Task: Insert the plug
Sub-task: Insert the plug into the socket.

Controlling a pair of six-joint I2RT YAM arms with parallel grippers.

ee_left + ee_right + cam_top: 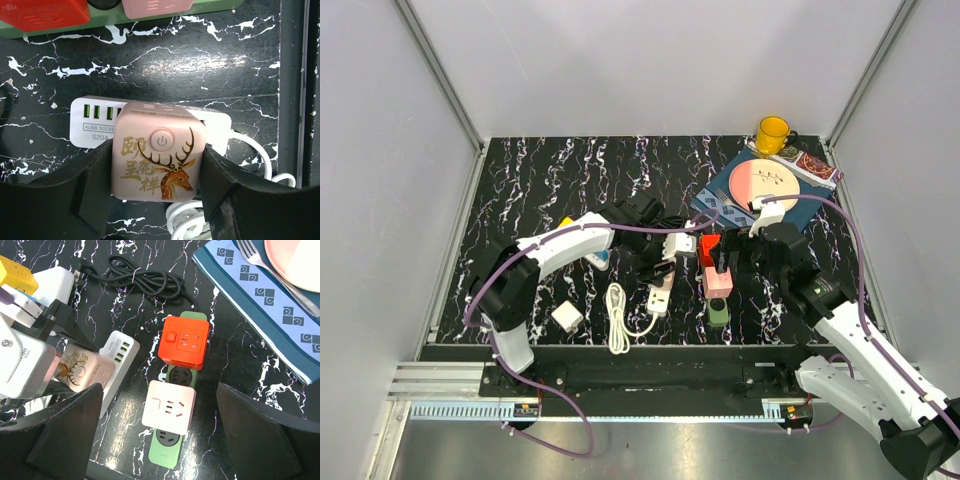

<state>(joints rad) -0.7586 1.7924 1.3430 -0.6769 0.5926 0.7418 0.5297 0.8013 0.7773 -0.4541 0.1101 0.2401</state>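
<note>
Black stone-patterned table point(540, 190) with white veins fills the overhead view. The left arm reaches to the middle, where the left gripper point(661, 263) holds a pale pink cube plug point(664, 269) over a white power strip point(659, 297). A coiled white cable point(617, 320) lies just beside the strip. To the right lies a green power strip point(718, 315) carrying a red cube adapter point(710, 247) and a pink cube adapter point(718, 281). The right gripper point(745, 262) hangs just right of it. A yellow mug point(772, 134), a plate point(765, 185) and a blue placemat point(720, 205) sit at the far right corner.

From the left wrist, the plug fills the centre, printed with a gold deer and a round power button. Both black fingers point(75, 195) press its sides, so these jaws grip it. It rests against the near half of the white strip, whose green USB ports show to the left. Whether its prongs are seated in a socket cannot be told.

From the right wrist, two black fingers point(265, 435) stand wide apart with nothing between them, jaws fully open above the green strip. The red and pink adapters sit in a row on it, an empty socket between them. A bundled black cord point(145, 280) lies beyond, and a fork point(270, 267) rests on the placemat.
</note>
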